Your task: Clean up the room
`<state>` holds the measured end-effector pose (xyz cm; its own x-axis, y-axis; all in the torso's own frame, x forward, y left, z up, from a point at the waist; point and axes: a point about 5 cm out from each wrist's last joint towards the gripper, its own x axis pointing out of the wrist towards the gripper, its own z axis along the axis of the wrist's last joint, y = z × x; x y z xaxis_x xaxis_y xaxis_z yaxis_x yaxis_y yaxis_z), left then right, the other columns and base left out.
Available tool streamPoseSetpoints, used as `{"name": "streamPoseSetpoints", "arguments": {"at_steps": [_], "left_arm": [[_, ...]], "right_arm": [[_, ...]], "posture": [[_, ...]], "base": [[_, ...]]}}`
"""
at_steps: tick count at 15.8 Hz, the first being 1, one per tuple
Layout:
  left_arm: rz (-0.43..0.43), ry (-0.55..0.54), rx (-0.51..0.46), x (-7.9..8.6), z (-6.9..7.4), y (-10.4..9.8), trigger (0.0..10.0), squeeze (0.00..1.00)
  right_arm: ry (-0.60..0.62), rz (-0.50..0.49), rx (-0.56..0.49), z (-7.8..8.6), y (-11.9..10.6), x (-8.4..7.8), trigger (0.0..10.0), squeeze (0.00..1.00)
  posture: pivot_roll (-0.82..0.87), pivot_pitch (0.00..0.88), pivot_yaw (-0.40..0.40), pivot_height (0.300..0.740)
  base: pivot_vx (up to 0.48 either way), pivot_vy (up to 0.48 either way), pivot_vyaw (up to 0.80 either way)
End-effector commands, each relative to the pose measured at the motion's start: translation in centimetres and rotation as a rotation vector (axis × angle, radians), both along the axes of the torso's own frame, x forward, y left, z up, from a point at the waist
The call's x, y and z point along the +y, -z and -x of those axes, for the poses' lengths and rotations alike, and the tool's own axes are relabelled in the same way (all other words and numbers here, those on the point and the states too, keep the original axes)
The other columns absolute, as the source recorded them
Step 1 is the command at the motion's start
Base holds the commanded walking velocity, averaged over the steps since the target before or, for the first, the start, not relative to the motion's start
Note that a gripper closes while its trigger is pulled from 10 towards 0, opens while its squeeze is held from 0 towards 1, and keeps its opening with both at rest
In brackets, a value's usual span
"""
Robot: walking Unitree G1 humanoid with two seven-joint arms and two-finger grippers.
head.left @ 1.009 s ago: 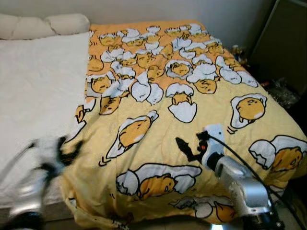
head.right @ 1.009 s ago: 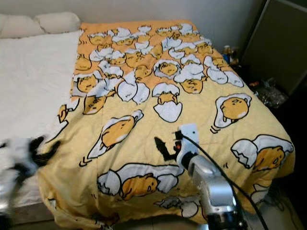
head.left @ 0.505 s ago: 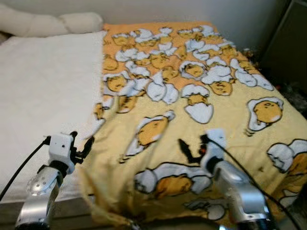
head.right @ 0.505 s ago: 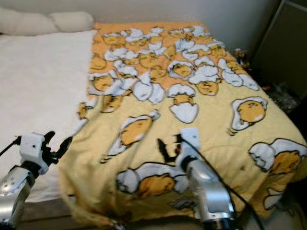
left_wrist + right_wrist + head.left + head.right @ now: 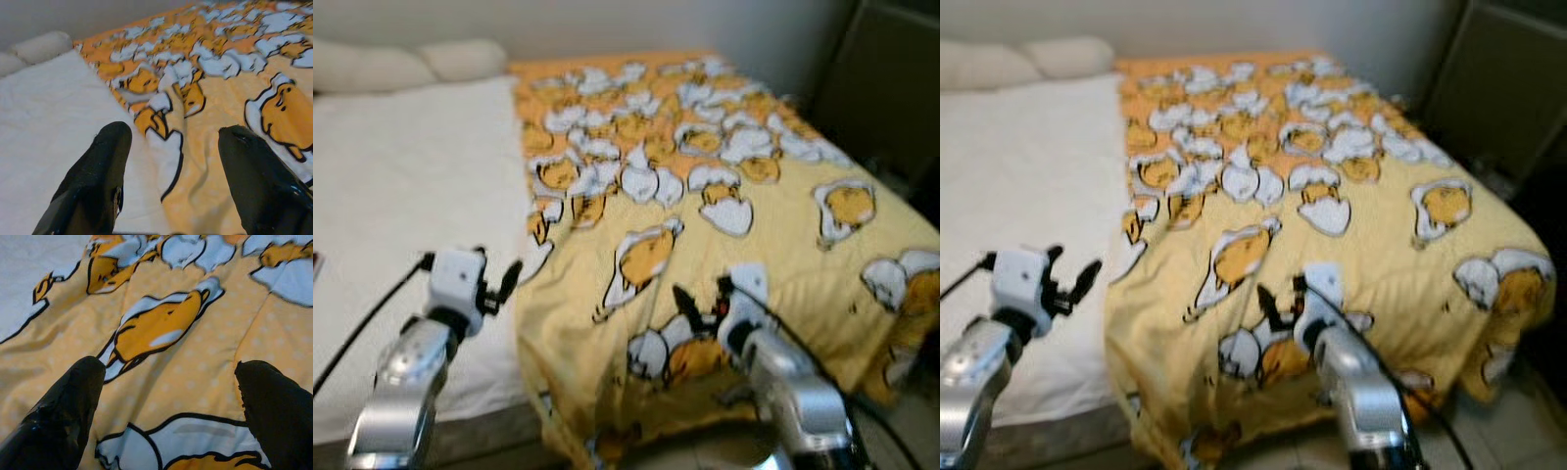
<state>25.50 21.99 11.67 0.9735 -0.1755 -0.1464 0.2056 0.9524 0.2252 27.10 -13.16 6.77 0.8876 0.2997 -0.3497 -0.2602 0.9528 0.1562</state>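
Observation:
A yellow blanket (image 5: 734, 196) printed with egg characters covers the right half of a bed and hangs over its foot. The white sheet (image 5: 401, 215) lies bare on the left half. My left gripper (image 5: 497, 286) hovers open just over the sheet, right beside the blanket's left edge (image 5: 166, 147). My right gripper (image 5: 700, 302) is open above the blanket (image 5: 161, 333) near the foot of the bed. Neither holds anything.
Two pale pillows (image 5: 401, 64) lie at the head of the bed against the wall. A dark cabinet (image 5: 891, 88) stands close to the bed's right side. Tiled floor (image 5: 1508, 431) shows below the foot of the bed.
The camera has shifted and the picture is blurred. My left gripper has risen from the bed's low corner up beside the blanket's edge. The right gripper stays over the blanket.

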Motion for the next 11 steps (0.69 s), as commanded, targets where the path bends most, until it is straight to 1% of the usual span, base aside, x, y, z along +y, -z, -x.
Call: {"name": "streamPoseSetpoints", "arguments": {"at_steps": [1, 3, 7, 9, 10, 11], "left_arm": [[-0.015, 0.015, 0.014, -0.4, 0.1, -0.3, 10.0, 0.00], [-0.030, 0.030, 0.033, -0.6, 0.1, -0.6, 10.0, 0.00], [-0.027, 0.026, 0.045, -0.9, 0.0, -0.9, 10.0, 0.00], [-0.025, 0.026, 0.053, -1.1, 0.0, -0.9, 10.0, 0.00], [-0.041, 0.038, 0.051, -1.3, -0.1, -0.9, 10.0, 0.00], [-0.048, 0.036, 0.053, -1.4, -0.2, -0.8, 10.0, 0.00]], "right_arm": [[0.025, 0.011, 0.009, 0.0, 0.3, -0.5, 10.0, 0.00], [0.028, 0.008, 0.004, -0.1, 0.2, -0.5, 10.0, 0.00], [0.022, 0.013, 0.004, -0.4, 0.2, -0.4, 10.0, 0.00], [0.020, 0.016, 0.002, -0.5, 0.1, -0.4, 10.0, 0.00], [0.017, 0.017, 0.000, -0.6, 0.1, -0.4, 10.0, 0.00], [0.014, 0.018, -0.002, -0.7, 0.0, -0.4, 10.0, 0.00]], "posture": [[0.00, 0.000, 0.057, 0.740], [0.00, 0.000, 0.059, 0.740], [0.00, 0.000, 0.055, 0.740], [0.00, 0.000, 0.054, 0.740], [0.00, 0.000, 0.053, 0.740], [0.00, 0.000, 0.055, 0.740]], "base": [[0.000, 0.480, 0.00], [0.000, 0.469, 0.00], [0.000, 0.436, 0.00], [0.000, 0.255, 0.00], [0.000, 0.000, 0.00], [0.000, -0.480, 0.00]]}}
